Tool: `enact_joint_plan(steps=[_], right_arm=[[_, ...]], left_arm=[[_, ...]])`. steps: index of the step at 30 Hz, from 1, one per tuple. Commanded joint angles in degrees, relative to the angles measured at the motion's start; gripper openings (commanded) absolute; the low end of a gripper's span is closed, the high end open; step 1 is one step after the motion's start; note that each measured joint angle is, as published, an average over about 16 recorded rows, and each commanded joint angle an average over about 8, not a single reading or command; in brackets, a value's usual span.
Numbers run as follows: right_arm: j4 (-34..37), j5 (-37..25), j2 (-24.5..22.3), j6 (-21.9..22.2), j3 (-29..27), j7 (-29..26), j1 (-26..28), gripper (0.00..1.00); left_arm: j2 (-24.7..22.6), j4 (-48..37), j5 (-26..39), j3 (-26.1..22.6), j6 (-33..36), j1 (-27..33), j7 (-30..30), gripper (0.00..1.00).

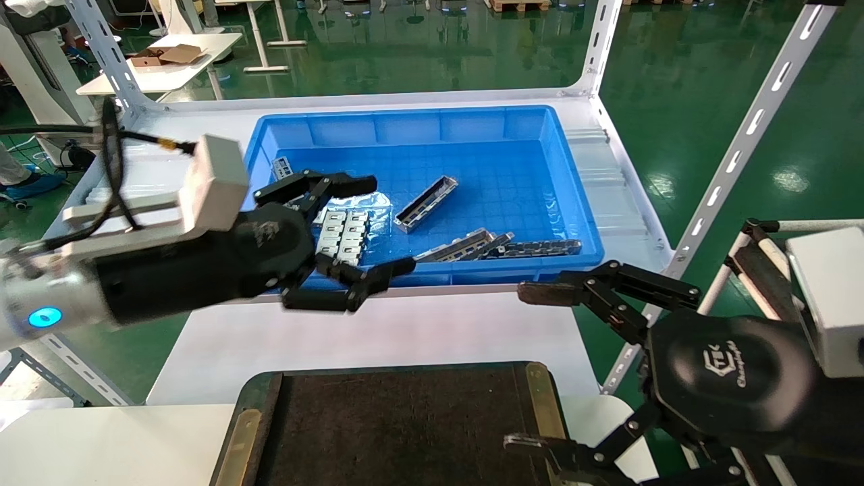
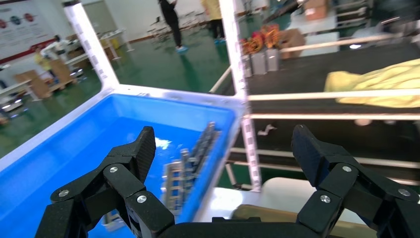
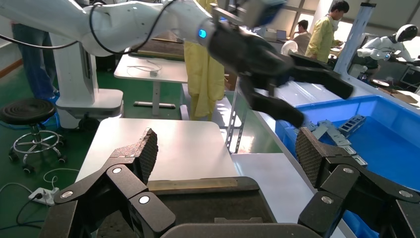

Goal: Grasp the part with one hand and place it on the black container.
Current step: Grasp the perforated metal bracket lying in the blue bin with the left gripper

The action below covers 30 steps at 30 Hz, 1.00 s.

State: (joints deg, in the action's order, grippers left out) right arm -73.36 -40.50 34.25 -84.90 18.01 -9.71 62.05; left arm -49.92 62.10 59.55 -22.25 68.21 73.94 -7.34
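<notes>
Hovering over the near-left corner of the blue bin [image 1: 567, 202], the left tool [image 1: 378, 226] has its jointed fingers spread wide and holds nothing. One finger reaches over the flat silvery strips [image 1: 343, 235] lying against the bin's left side; the other hangs above the bin's front rim. In the left wrist view the same tool [image 2: 223, 148] shows both finger pads apart, with the bin [image 2: 59, 158] and a few metal pieces below them.

The part [image 1: 426, 203], a narrow grey trough-like bar with raised rim, lies slantwise on the bin floor near the middle, clear of both tools and apart from the other pieces. A cluster of bars and a dark chain-like strip [image 1: 540, 248] rests along the bin's front wall (some of them overlapping).

The black container [image 1: 405, 432] sits on the white tabletop [image 1: 405, 331] in front of the bin, its brass-coloured side strips showing at both edges. The right tool [image 1: 526, 368] is released too, fingers splayed and empty, poised beside the container's right edge. The right wrist view shows those fingers [image 3: 143, 148] wide apart above the container [image 3: 208, 198], with the left tool [image 3: 317, 94] farther off over the bin.
</notes>
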Motion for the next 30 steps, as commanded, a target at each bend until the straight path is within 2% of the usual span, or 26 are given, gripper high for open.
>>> enact_joint_plan(steps=[1,9,18,24,30], right_arm=[[0.0,0.0,0.0,0.0,0.0,0.0,0.0,1.0],[0.0,0.01,-0.01,0.01,0.02,0.01,0.01,1.0],[0.0,0.03,-0.02,0.02,0.04,0.02,0.01,1.0],[0.0,0.04,-0.02,0.02,0.05,0.03,0.01,1.0],[0.0,0.04,-0.03,0.03,0.07,0.03,0.02,1.0]], left_arm=[[-1.98,-2.18,1.97,-0.9,-1.3,1.72,0.68,1.0],[-13.55,-18.68,8.7,-3.78,-10.02,9.33,5.85,1.0],[-24.81,-37.8,11.67,-4.38,-20.11,15.99,14.46,1.0],[-28.09,-45.34,11.15,-5.39,-24.5,17.88,18.08,1.0],[-28.65,-46.81,9.32,-8.68,-27.17,17.62,17.16,1.0]])
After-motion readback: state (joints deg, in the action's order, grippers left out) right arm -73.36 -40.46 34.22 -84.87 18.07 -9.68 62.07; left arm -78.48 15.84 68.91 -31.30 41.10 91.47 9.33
